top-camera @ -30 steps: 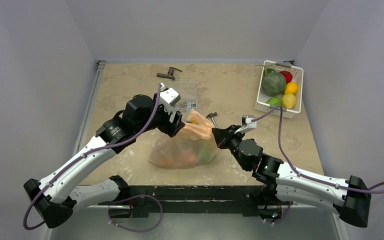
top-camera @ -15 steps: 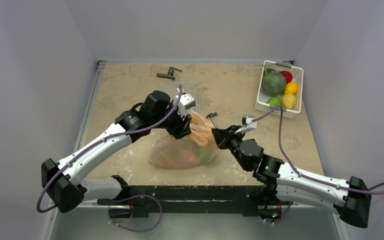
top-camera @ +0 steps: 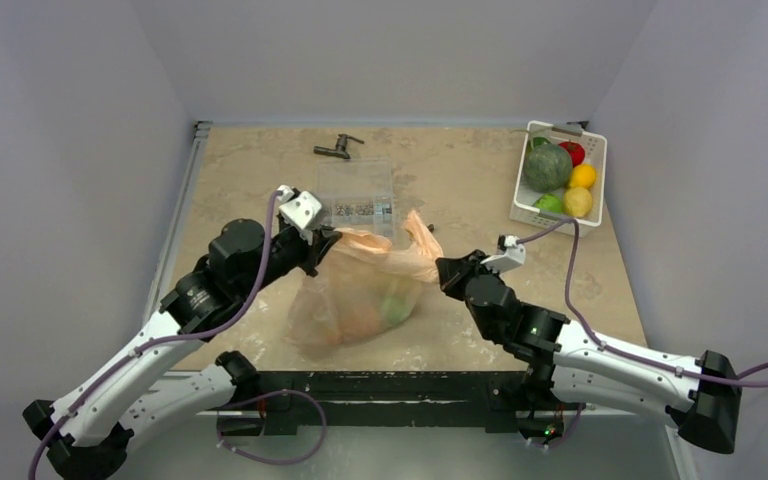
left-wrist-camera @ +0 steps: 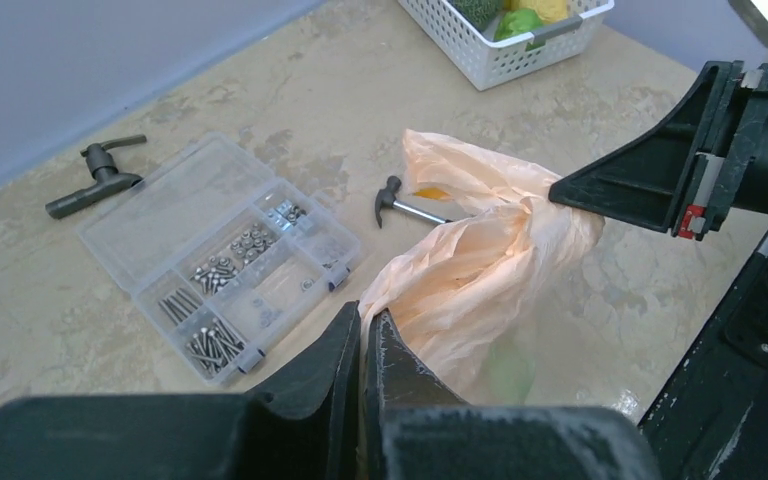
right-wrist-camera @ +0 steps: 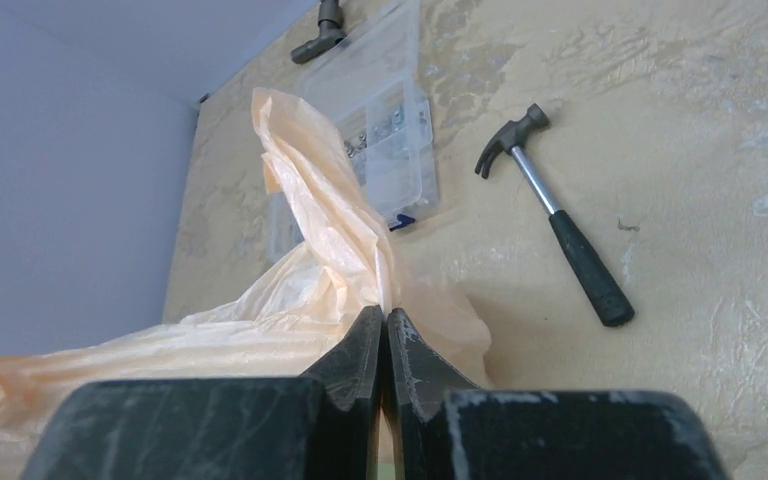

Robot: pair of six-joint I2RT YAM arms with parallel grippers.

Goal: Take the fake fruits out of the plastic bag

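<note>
Forward, outstretched, end effectors [top-camera: 322, 240] [top-camera: 443, 270] pinching plastic bag [top-camera: 360, 295]

Translucent peach-orange plastic bag [top-camera: 355, 285], green fake fruit [top-camera: 394, 308] and orange-pink fake fruit [top-camera: 362, 320] showing through film. Mottled beige stone-pattern table [top-camera: 460, 190]. White lattice basket [top-camera: 520, 185] holding dark green, red, yellow, lime pieces [top-camera: 547, 167]. Black-handled, silver-shafted hammer [right-wrist-camera: 555, 225]. Clear parts box [left-wrist-camera: 220, 255], grey screws [left-wrist-camera: 210, 345] inside. Matte black left hand [left-wrist-camera: 363, 345], right hand [right-wrist-camera: 385, 335]; purple cables [top-camera: 566, 285] on white-and-black arms [top-camera: 160, 340]. Pale lilac walls [top-camera: 390, 60].

Top camera overhead, looking down; wrist cameras close, sharing plastic bag [left-wrist-camera: 480, 250].
</note>
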